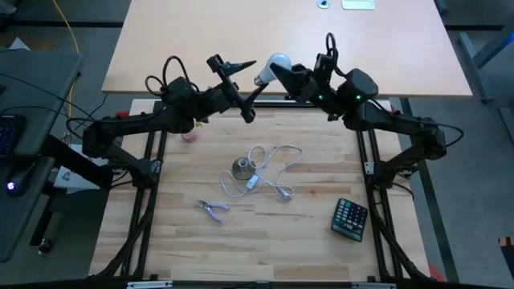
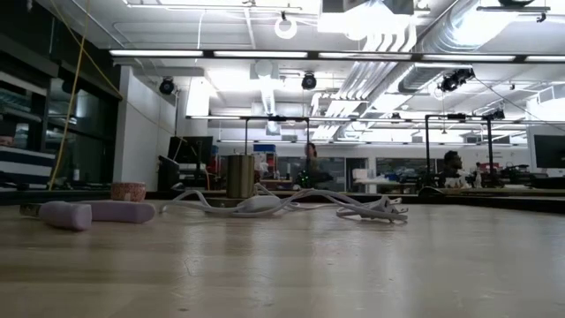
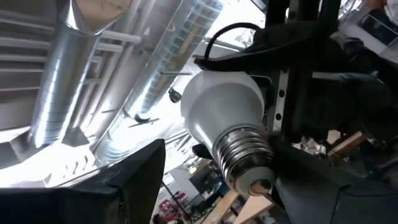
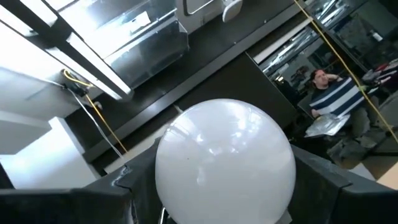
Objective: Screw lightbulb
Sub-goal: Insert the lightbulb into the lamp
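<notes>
white lightbulb (image 1: pixel 276 64) sits clamped in right gripper (image 1: pixel 283 74); left gripper (image 1: pixel 241 88) gapes empty beside it.

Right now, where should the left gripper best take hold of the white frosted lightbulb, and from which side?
Probably the ribbed silvery screw base of the white frosted lightbulb, from the left: the right gripper already clamps the globe, and the base points at the open left gripper.
</notes>
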Controlling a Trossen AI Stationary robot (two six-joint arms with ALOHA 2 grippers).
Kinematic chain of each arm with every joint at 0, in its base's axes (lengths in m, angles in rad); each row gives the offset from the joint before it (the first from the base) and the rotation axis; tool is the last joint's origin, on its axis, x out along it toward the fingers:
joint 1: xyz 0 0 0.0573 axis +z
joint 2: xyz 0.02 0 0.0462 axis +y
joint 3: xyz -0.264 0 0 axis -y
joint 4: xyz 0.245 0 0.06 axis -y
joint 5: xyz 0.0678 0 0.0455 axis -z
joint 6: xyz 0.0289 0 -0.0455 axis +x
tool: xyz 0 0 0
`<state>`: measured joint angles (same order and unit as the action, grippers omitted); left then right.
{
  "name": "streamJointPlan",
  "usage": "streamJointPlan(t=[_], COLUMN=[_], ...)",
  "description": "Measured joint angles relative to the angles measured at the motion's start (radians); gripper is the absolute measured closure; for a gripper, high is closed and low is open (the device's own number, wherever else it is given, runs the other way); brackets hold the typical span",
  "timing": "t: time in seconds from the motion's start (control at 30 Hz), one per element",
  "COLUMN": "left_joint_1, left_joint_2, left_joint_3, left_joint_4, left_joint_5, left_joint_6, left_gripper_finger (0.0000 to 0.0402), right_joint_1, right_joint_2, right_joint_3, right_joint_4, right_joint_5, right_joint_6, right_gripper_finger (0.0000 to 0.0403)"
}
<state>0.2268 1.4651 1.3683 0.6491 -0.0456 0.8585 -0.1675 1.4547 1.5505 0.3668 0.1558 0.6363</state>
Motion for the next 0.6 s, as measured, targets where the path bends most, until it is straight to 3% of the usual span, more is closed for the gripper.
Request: streamJointPlan(t=[0.43, 0.6], left_joint_1=[-0.029, -0.039], left_joint_2=[0.012, 0.012], left_joint_3=[0.002, 0.003], left_joint_4=[-0.004, 0.0], left_joint_5=[0.006, -0.032], left_joint_6=[0.012, 0.048], left_gripper_finger=[0.0166, 0.0206], right_joint_1=[0.014, 0.014], right_joint_2=[0.034, 0.035], right_joint_3=[-0.001, -0.001], right_joint_4=[0.03, 0.04], right_joint_5=[0.018, 0.018], right_joint_6=[0.037, 0.041], right_gripper_finger=[0.0152, 0.0152])
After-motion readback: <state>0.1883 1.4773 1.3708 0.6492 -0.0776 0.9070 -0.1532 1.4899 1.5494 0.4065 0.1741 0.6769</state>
